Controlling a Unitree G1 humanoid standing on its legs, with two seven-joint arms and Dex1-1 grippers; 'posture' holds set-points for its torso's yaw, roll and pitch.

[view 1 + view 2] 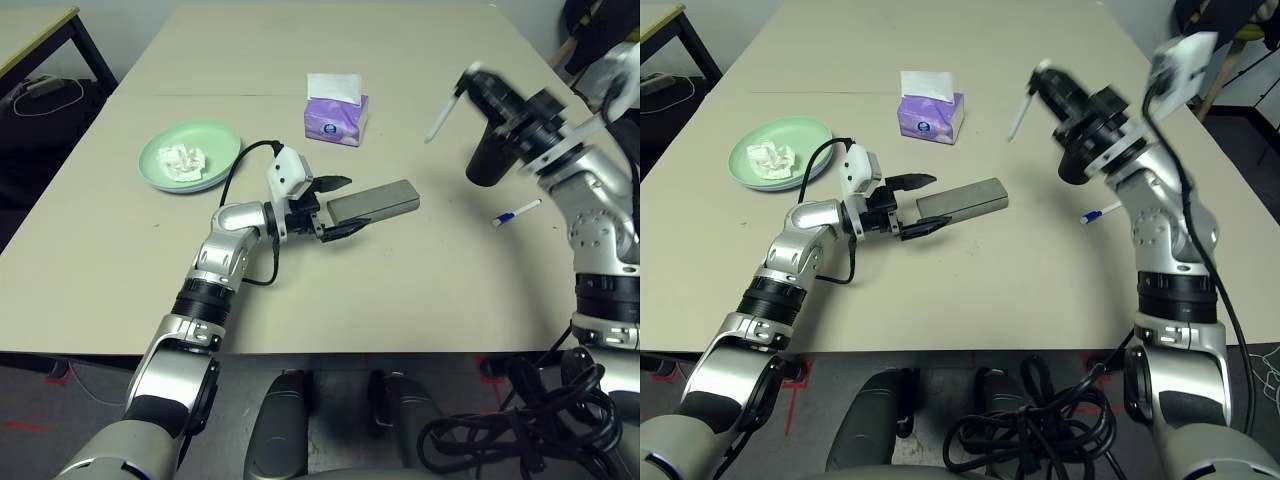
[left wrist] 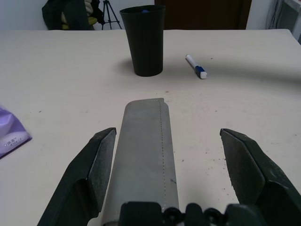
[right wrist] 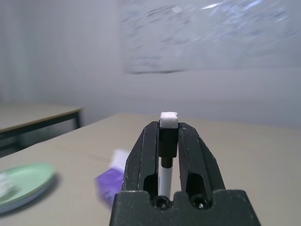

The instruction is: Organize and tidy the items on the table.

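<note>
While one grey glasses case (image 1: 372, 204) is lying mid-counter (image 1: 400, 290), left gripper (image 1: 335, 207) is straddling its near end, jaws apart. Two pens: one (image 1: 443, 116) clamped in right gripper (image 3: 168, 136), raised; one (image 1: 516, 212) lying near one black cup (image 2: 144, 41). One green plate (image 1: 215, 140) carrying one tissue (image 1: 182, 160). One purple tissue box (image 1: 336, 118) beyond case.

We see a plain office or lab room: a large beige bench (image 1: 330, 300) stands beside a smaller black-legged desk (image 1: 45, 35), with pale walls behind. A camera tripod (image 2: 107, 12) and dark bags (image 2: 63, 14) sit at the far side, and loose black cables (image 1: 520, 420) coil on the grey floor.
</note>
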